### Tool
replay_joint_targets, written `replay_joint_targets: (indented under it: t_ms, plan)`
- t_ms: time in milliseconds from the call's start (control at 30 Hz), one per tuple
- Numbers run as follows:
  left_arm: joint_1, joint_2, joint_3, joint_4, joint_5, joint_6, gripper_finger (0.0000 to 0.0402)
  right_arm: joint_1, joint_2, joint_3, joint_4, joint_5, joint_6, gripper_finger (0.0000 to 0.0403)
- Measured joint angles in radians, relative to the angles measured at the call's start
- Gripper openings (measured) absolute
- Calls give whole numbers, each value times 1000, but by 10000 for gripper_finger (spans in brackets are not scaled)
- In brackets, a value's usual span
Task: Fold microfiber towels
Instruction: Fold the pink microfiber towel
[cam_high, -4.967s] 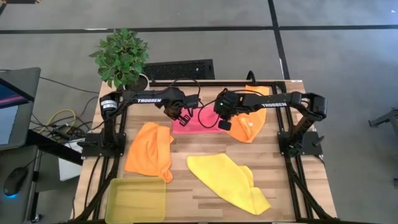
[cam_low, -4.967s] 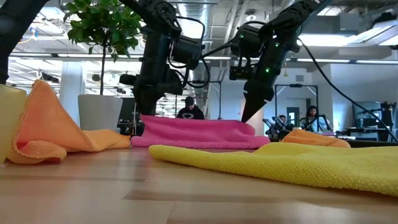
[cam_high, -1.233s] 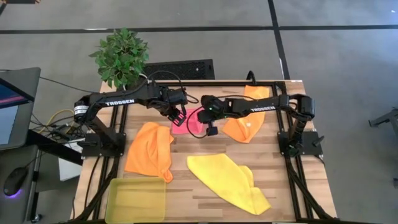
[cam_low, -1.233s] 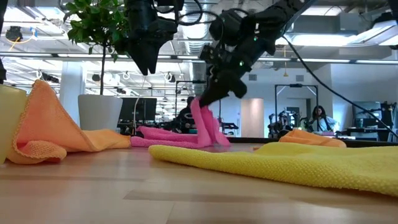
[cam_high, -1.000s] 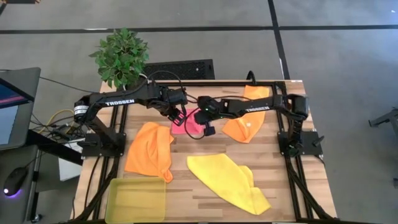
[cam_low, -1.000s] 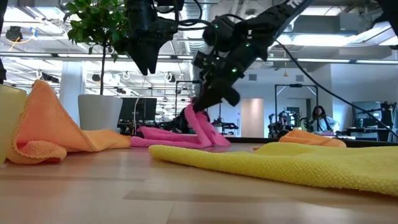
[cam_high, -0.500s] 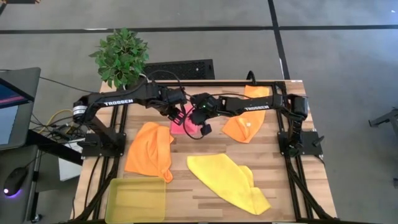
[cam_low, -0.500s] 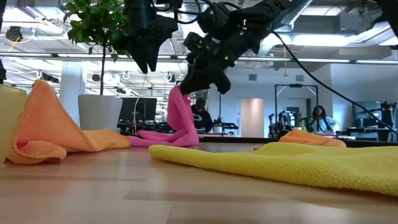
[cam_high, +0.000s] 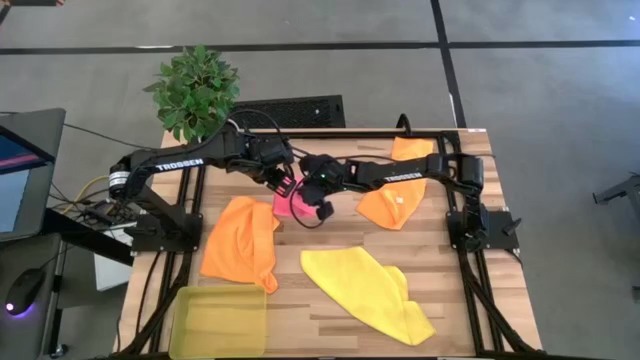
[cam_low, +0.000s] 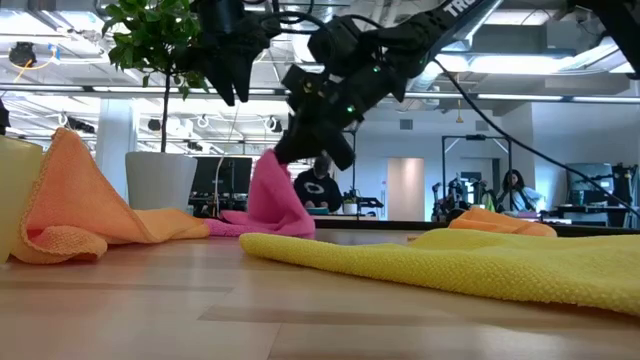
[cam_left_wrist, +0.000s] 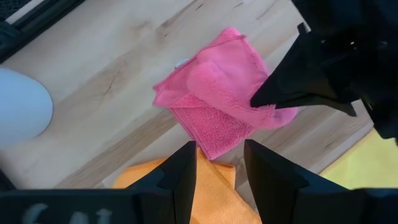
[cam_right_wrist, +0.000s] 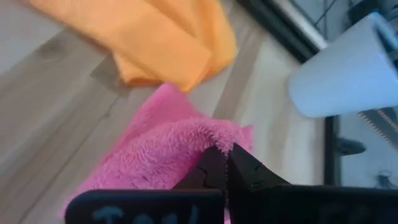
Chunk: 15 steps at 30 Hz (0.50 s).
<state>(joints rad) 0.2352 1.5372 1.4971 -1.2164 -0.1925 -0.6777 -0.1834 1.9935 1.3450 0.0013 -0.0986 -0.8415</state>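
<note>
Right hand pinches the soft pink microfiber towel's edge, cloth hanging below it onto the wooden worktop; left hand, fingers apart, empty, hovers just beside.

High view: straight down, far, whole table plus floor. Low view: tabletop height, level, facing the room behind. Left wrist view: close, aimed past its own fingers. Right wrist view: closest of all. All four share the pink towel beside the right gripper.
</note>
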Motion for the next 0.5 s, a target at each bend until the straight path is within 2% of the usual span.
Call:
replay_joint_targets:
  t_ms: [267,500]
  plan:
    - [0,0,0,0,-2,0,126,-1,6,17,-3,27,2,34]
    - [0,1,0,0,-3,5,126,0,6,17,28,28,3,80]
